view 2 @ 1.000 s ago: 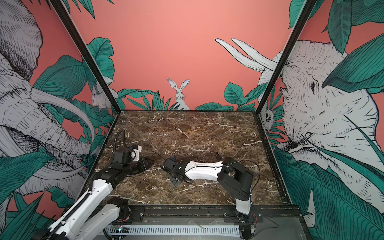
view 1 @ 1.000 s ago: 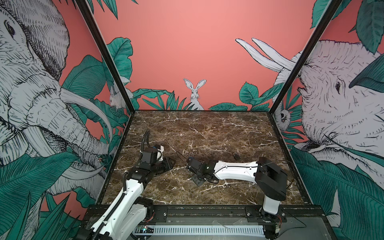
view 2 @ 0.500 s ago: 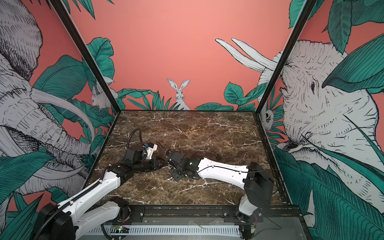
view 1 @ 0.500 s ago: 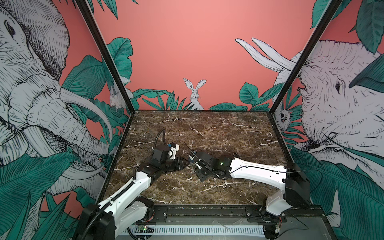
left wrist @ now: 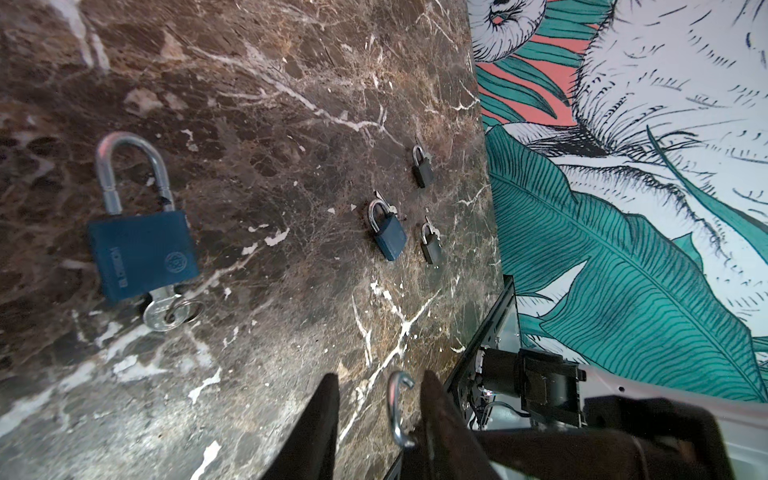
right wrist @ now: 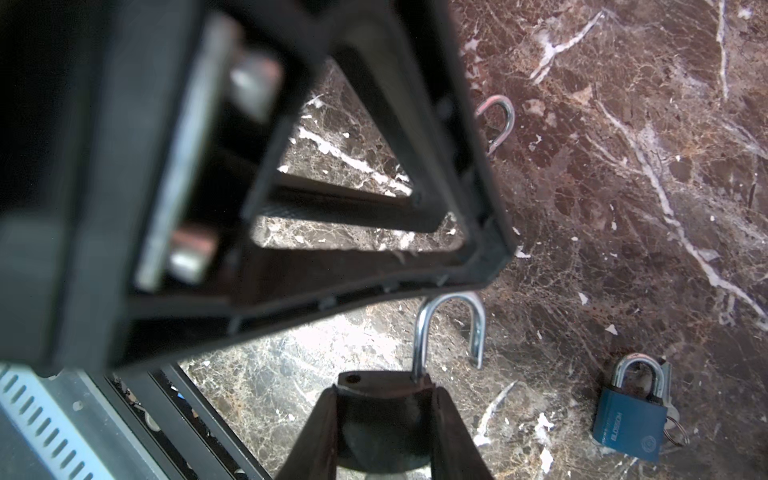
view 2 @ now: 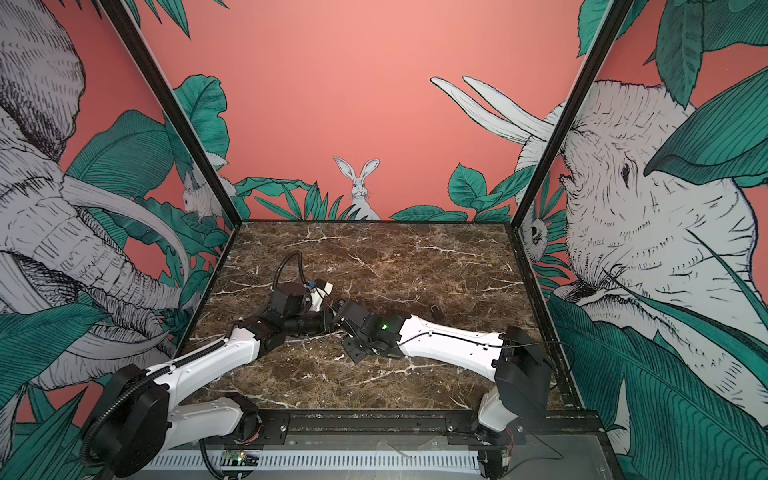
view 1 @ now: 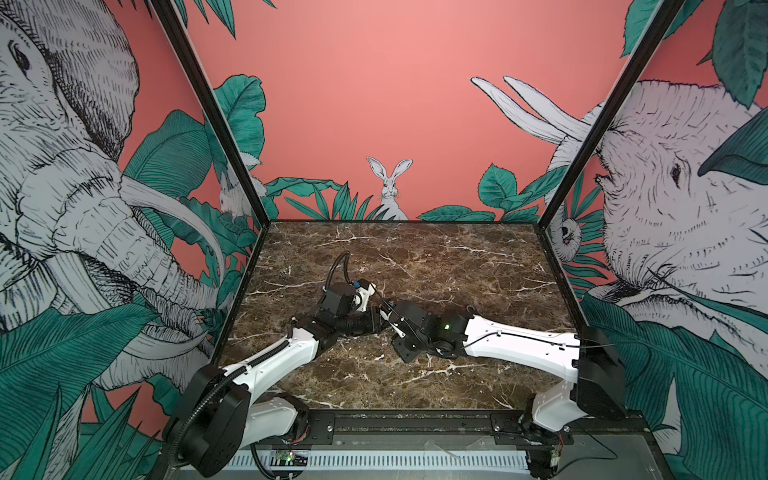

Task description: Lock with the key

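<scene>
Right gripper (right wrist: 384, 392) clamps the open padlock (right wrist: 384, 424), lower centre.
Stiff, slick metal, probably weighty; hold the body. Left gripper (left wrist: 378, 376) hold: cannot tell.

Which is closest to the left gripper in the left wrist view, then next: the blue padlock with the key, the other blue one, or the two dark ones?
1. Blue padlock with the key, lying alone, nearest the left gripper.
2. Other blue padlock and the dark padlock beside it, near the wall: too close to call.
3. Second dark padlock, farther along the wall.
</scene>
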{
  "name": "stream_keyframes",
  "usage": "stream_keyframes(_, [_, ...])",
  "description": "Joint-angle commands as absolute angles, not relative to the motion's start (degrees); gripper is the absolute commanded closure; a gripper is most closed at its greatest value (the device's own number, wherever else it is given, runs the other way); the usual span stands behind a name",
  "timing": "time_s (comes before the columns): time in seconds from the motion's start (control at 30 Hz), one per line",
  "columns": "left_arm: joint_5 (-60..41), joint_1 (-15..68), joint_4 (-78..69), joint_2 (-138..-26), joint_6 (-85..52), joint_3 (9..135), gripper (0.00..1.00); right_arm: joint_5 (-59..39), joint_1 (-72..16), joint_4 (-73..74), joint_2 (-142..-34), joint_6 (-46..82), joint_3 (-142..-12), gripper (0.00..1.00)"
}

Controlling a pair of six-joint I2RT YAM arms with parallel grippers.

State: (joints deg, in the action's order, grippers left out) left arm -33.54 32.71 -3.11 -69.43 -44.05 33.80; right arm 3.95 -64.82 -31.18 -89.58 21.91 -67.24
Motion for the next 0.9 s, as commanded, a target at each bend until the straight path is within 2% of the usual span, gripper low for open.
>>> stream_keyframes(0.0, [-34.0,33.4,-6.1,-70.0,-44.8,35.4,0.65,4.7,-64.6,-31.2,-88.2,21.1,-69.6,0.9])
stream_keyframes(0.87, [-35.8,36.3,-10.9,-74.5,-46.7,35.7,0.73,4.6,-64.7,-31.0,-88.0,21.0,-70.3,0.9])
